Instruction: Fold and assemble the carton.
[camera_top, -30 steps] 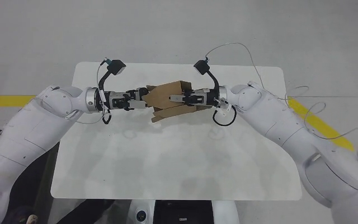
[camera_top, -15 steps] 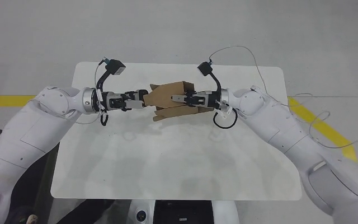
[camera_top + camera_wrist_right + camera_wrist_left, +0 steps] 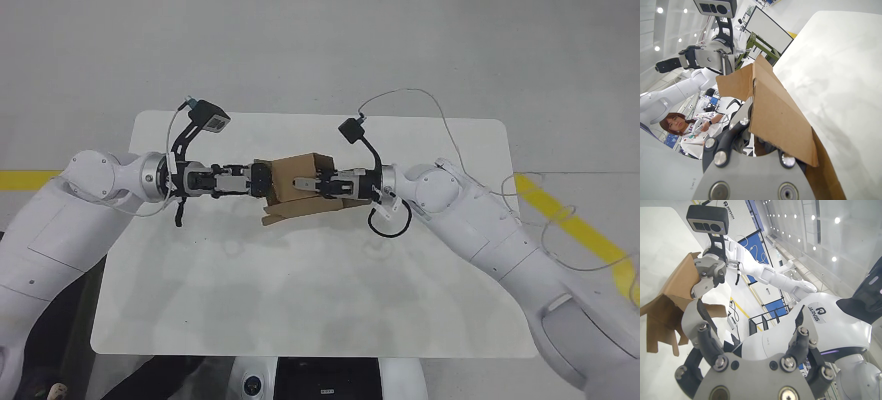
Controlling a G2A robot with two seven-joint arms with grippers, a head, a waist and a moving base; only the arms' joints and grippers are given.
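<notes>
The brown carton (image 3: 295, 180) hangs partly opened well above the white table, between my two arms at the table's far middle. My right gripper (image 3: 312, 185) is shut on one carton wall (image 3: 776, 113), which runs between its fingers. In the left wrist view that same gripper (image 3: 695, 293) pinches the carton's edge (image 3: 668, 294). My left gripper (image 3: 750, 306) stands wide open at the carton's other end (image 3: 262, 183), one finger (image 3: 702, 313) lying against a loose flap (image 3: 715, 310). Several flaps hang free underneath.
The white table (image 3: 300, 290) has wide bare room on the side near the robot and to both sides of the carton. A thin cable (image 3: 385, 222) loops down from the right wrist. The far table edge (image 3: 320, 117) lies close behind the arms.
The right arm has carried the carton to the left and turned it, so it looks more box-shaped. The left gripper rose a little, staying at the carton's end.
</notes>
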